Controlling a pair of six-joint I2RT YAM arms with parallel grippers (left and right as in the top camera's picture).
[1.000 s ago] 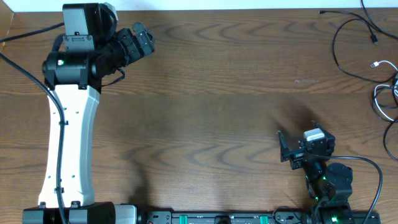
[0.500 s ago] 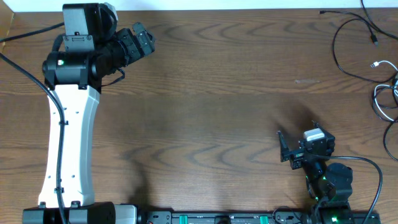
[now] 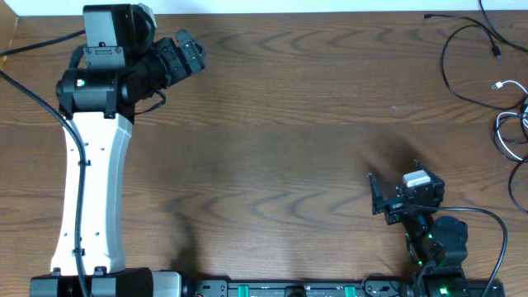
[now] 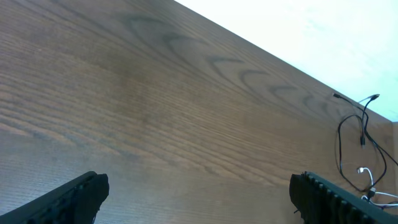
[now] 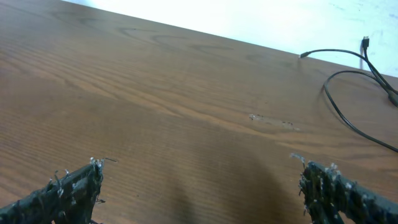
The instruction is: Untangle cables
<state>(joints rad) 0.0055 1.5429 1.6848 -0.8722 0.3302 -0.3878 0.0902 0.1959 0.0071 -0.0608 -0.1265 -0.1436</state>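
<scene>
The cables lie bunched at the table's far right edge. The black cable (image 3: 446, 70) makes a wide loop, and the white cable (image 3: 502, 136) coils just below it with a small plug end. My left gripper (image 3: 192, 54) hovers open at the far back left, a long way from them. The left wrist view shows its open gripper (image 4: 199, 196) over bare wood, with the black cable (image 4: 339, 146) distant at the right. My right gripper (image 3: 378, 200) stands open near the front, left of the cables. In its wrist view the right gripper (image 5: 202, 186) holds nothing, and the black cable (image 5: 324, 87) lies ahead to the right.
The brown wooden table (image 3: 289, 124) spans the view, with its white back edge at the top. A thick black arm wire (image 3: 25, 91) runs along the left side. The arm bases stand along the front edge.
</scene>
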